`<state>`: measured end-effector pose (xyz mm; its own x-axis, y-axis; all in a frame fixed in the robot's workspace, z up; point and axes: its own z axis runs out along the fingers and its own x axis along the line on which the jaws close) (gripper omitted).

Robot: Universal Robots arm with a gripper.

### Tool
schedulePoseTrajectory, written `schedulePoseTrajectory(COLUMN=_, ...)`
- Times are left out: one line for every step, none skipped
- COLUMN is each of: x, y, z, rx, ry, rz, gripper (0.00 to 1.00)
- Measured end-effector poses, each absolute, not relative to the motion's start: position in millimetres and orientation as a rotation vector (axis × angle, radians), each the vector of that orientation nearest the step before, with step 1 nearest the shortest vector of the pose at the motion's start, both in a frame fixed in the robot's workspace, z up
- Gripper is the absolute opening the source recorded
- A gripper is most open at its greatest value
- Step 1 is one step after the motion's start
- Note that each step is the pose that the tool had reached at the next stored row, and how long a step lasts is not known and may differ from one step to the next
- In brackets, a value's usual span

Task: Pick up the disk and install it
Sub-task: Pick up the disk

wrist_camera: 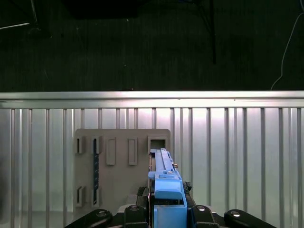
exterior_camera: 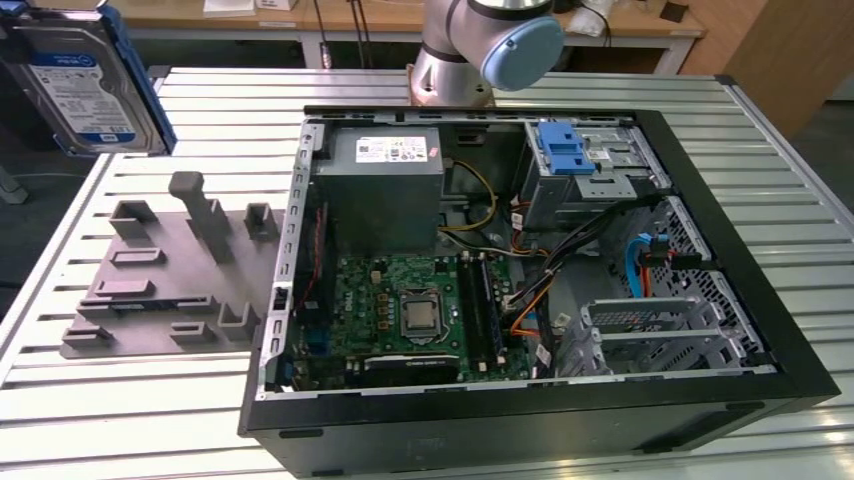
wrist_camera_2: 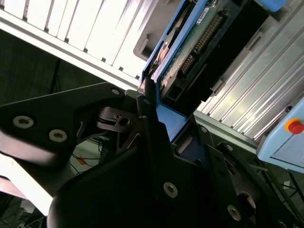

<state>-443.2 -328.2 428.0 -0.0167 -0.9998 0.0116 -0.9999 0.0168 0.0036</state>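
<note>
Above the slatted table (wrist_camera: 237,142), disk (wrist_camera: 164,178) edge-on, fast in the pincer (wrist_camera_2: 170,113), open air around.

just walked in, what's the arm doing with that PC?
The arm's hand is shut on the disk, gripping it by its blue carrier frame and holding it in the air over the grey fixture plate at the exterior view's left. The open computer case lies beside that plate on the slatted table. The disk is not yet installed in it.
</note>
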Motion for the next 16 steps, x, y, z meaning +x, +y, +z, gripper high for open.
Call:
schedulePoseTrajectory(x=-443.2, y=-328.2, z=428.3, rx=2.195, ry=-2.232, rz=0.009, gripper=0.36)
schedulePoseTrajectory(x=-443.2, y=-328.2, z=428.7, rx=2.195, ry=-2.232, rz=0.009, gripper=0.36)
schedulePoseTrajectory(x=-443.2, y=-328.2, z=429.0, rx=2.195, ry=-2.232, rz=0.009, gripper=0.36)
schedulePoseTrajectory(x=-443.2, y=-328.2, z=429.3, rx=2.195, ry=-2.232, rz=0.009, gripper=0.36)
schedulePoseTrajectory(x=-443.2, y=-328.2, z=429.6, rx=2.195, ry=-2.232, rz=0.009, gripper=0.36)
schedulePoseTrajectory(x=-443.2, y=-328.2, z=430.0, rx=2.195, ry=-2.232, rz=0.009, gripper=0.36)
schedulePoseTrajectory(x=-443.2, y=-328.2, z=430.3, rx=2.195, ry=-2.232, rz=0.009, gripper=0.36)
schedulePoseTrajectory(x=-443.2, y=-328.2, z=430.6, rx=2.195, ry=-2.232, rz=0.009, gripper=0.36)
schedulePoseTrajectory(x=-443.2, y=-328.2, z=431.0, rx=2.195, ry=-2.232, rz=0.009, gripper=0.36)
schedulePoseTrajectory(x=-443.2, y=-328.2, z=431.3, rx=2.195, ry=-2.232, rz=0.009, gripper=0.36)
schedulePoseTrajectory(x=-443.1, y=-328.2, z=431.6, rx=2.195, ry=-2.232, rz=0.009, gripper=0.36)
schedulePoseTrajectory(x=-443.2, y=-328.2, z=431.9, rx=2.195, ry=-2.232, rz=0.009, gripper=0.36)
schedulePoseTrajectory(x=-443.2, y=-328.2, z=432.2, rx=2.195, ry=-2.232, rz=0.009, gripper=0.36)
schedulePoseTrajectory(x=-443.2, y=-328.2, z=432.6, rx=2.195, ry=-2.232, rz=0.009, gripper=0.36)
schedulePoseTrajectory(x=-443.2, y=-328.2, z=432.9, rx=2.195, ry=-2.232, rz=0.009, gripper=0.36)
schedulePoseTrajectory(x=-443.2, y=-328.2, z=433.2, rx=2.195, ry=-2.232, rz=0.009, gripper=0.36)
